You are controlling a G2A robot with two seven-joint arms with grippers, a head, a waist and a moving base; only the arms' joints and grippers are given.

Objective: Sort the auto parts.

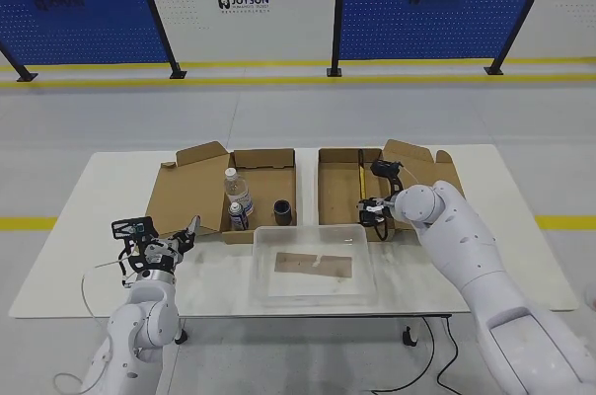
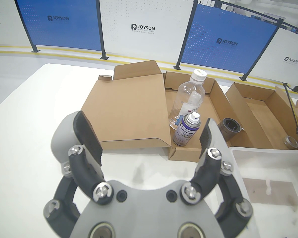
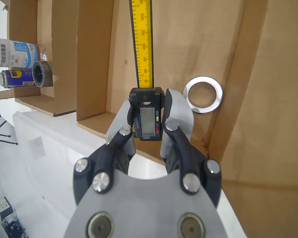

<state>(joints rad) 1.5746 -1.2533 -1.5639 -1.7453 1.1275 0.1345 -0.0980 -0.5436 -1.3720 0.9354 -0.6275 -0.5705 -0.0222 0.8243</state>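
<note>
Clamping the digital caliper at its black display head with the right gripper, jaws clenched on both sides of the head. Located inside the right cardboard box, at the near end, close to the clear plastic bin. Identified by a black housing with a blank grey screen, one yellow and one red button, and a long yellow scale with black graduations. Runs lengthwise over the box floor, away from the gripper toward the far wall. Held with its head raised off the floor. Held just beside a polished metal ring lying flat on the same floor, near the side wall.

Positioned with the left gripper over the white table, near the folded-out flap of the left cardboard box, jaws released and spread wide, grasping nothing. Stored in the left box: an upright clear bottle with a white cap, an upright blue spray can just beside it, and a black cylindrical sleeve near the can.
</note>
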